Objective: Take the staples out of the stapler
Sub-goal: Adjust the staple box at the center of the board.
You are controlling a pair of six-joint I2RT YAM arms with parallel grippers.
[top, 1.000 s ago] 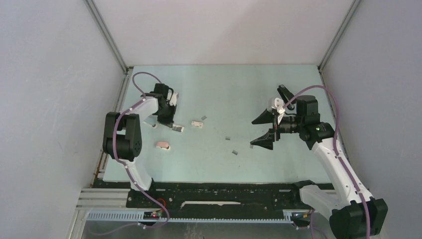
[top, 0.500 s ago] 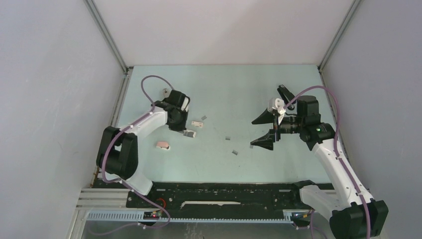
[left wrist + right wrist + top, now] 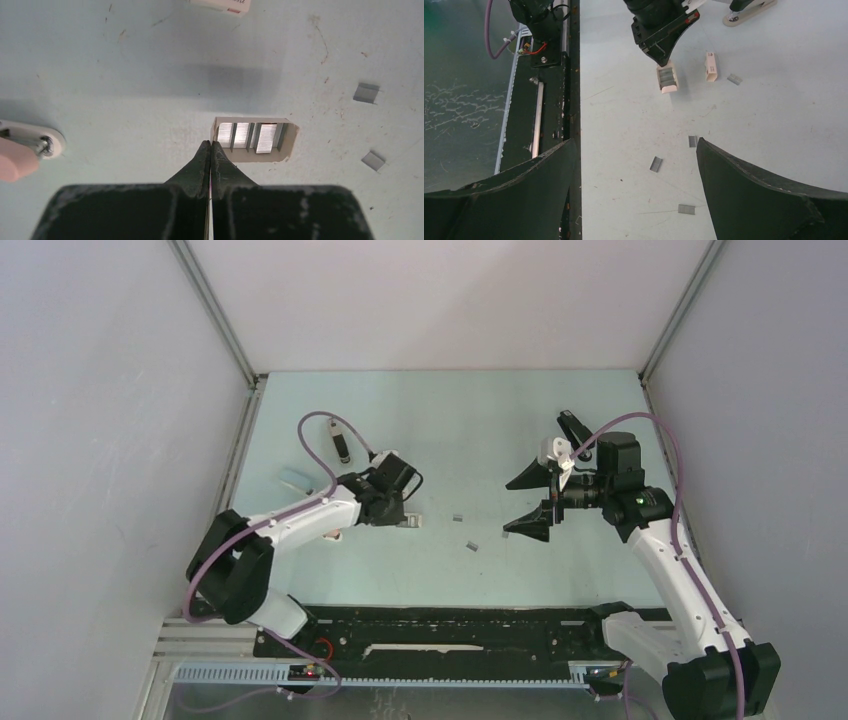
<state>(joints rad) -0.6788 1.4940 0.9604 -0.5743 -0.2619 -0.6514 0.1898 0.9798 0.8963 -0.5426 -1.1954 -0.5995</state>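
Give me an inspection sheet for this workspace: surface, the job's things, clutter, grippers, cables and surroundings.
Surface: pale green table, scuffed and speckled.
Job's things: stapler lies far left, untouched; loose staples scattered mid-table.
Clutter: open staple tray holding strips; small white box; unidentified pink-and-white item.
Grippers: left gripper jaws shut on the tray's corner, holding it above the table; right gripper jaws wide open, empty, hovering.
Cables: purple cable loops at the left, another arcs at the right.
Surroundings: plain grey walls, black base rail.
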